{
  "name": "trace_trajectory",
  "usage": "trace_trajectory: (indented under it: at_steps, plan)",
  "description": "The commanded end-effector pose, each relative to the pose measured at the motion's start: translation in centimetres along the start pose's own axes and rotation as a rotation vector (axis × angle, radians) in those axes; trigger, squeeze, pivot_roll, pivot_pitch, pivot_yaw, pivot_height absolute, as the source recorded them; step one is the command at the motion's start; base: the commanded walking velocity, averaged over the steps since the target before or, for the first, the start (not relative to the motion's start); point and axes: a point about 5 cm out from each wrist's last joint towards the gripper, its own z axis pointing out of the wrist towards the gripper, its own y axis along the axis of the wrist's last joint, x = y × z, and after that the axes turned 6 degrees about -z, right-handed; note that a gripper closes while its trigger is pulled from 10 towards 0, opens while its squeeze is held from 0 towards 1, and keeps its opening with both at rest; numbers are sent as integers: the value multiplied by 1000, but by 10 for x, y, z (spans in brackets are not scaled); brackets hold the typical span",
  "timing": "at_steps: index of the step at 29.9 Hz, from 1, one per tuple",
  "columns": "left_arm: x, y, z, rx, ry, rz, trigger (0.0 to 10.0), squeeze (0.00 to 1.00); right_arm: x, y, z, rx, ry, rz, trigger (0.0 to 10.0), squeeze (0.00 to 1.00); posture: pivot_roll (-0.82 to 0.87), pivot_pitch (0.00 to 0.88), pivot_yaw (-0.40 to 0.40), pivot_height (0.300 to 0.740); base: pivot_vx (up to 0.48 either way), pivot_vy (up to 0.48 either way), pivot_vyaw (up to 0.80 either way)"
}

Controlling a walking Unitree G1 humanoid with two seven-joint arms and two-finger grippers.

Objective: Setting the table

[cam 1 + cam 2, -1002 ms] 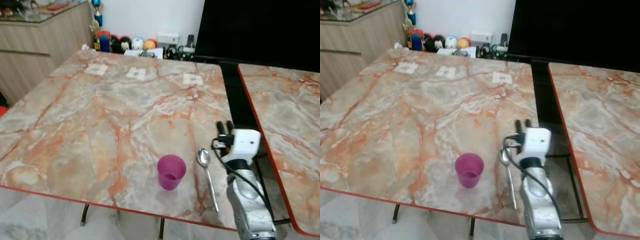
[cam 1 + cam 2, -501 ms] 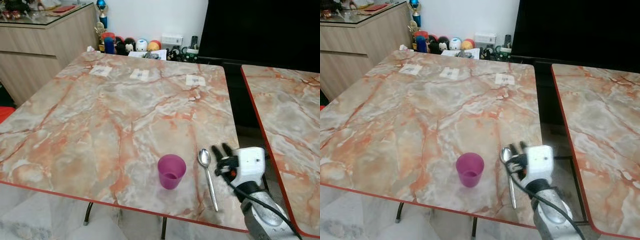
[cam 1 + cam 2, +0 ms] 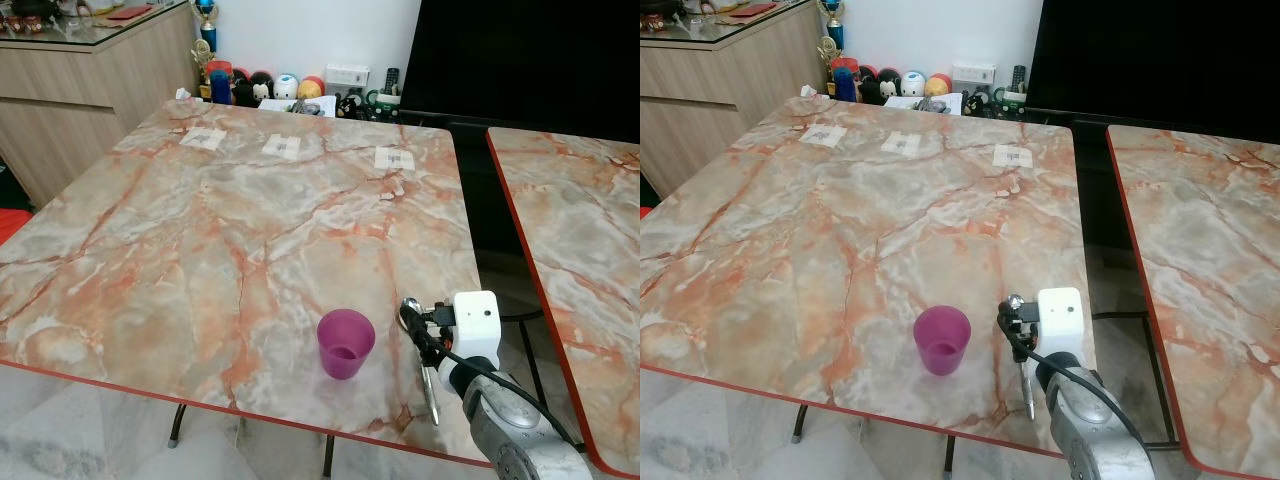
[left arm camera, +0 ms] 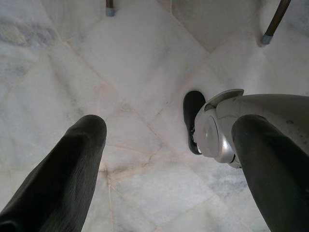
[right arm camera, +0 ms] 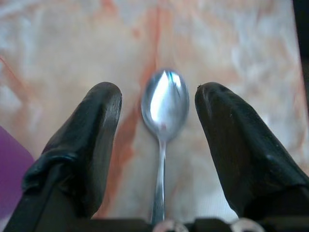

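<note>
Right now a shiny spoon [image 5: 163, 104] lies flat on the marble worktop [image 3: 250, 220], close to the near edge and not far from the near right corner. Its round bowl points toward the far edge and its thin handle points toward the near edge. The right pincer [image 5: 159, 113] sits just above the spoon, with its two black fingers [image 5: 94, 130] spread wide, one on each side of the spoon's bowl. The fingers are not touching the spoon, and the pincer holds nothing. The silver right arm [image 3: 515, 435] comes up from the near right corner with a white box [image 3: 474, 322] on its wrist. A purple cup [image 3: 345, 343] stands upright just beside the spoon, on its left, also near the near edge. Three small paper cards [image 3: 282, 147] lie in a row close to the far edge of the worktop. Behind the far edge, some little toys [image 3: 262, 86] stand against the white wall. A second marble worktop [image 3: 580, 230] stands to the right, with a dark gap between the two. The left pincer [image 4: 169, 159] hangs low over the pale tiled floor [image 4: 135, 63], its fingers wide apart and holding nothing.
</note>
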Motion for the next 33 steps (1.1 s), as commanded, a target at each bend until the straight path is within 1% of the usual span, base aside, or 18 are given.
trace_trajectory:
  at_steps: [1, 2, 3, 4, 10, 13, 16, 19, 27, 33]
  plan:
    - [-1, -8, -2, 32, -5, 9, 10000, 0, -2, -6, 1, 46, -2, 29, 10000, 1000, 11, 94, -33, 740, 0, 0, 0]
    - [-1, -8, -2, 33, -6, 10, 10000, 0, -3, -8, 2, 57, 2, 35, 10000, 922, 9, 94, -33, 740, 0, 0, 0]
    - [-1, -8, -2, 34, -7, 10, 10000, 0, -3, -9, 3, 64, 5, 39, 10000, 922, 9, 94, -33, 740, 0, 0, 0]
    - [-1, -9, -2, 35, -8, 12, 10000, 0, -3, -11, 4, 74, 10, 37, 10000, 0, 9, 94, -33, 740, 0, 0, 0]
    - [-2, -11, -3, 41, -10, 10, 10000, 0, -3, -18, 9, 111, 16, 29, 10000, 0, 16, 84, -37, 740, 0, 0, 0]
    - [-2, -12, -3, 47, -11, 12, 10000, 0, -1, -17, 11, 99, 29, 36, 10000, 0, 11, 83, -36, 740, 0, 0, 0]
    - [-3, -13, -3, 50, -14, 16, 10000, 0, -2, -19, 13, 93, 24, 23, 10000, 0, 13, 81, -35, 740, 0, 0, 0]
    - [-3, -14, -4, 51, -15, 14, 10000, 0, -2, -18, 16, 65, 31, 29, 10000, 0, 12, 81, -36, 740, 0, 0, 0]
    - [-4, -17, -5, 57, -18, 14, 10000, 0, -4, -27, 19, 121, 20, 12, 10000, 0, 12, 78, -37, 740, 0, 0, 0]
    - [-4, -18, -5, 61, -22, 12, 10000, 0, 1, -34, 24, 137, 56, 13, 10000, 0, 11, 79, -38, 740, 0, 0, 0]
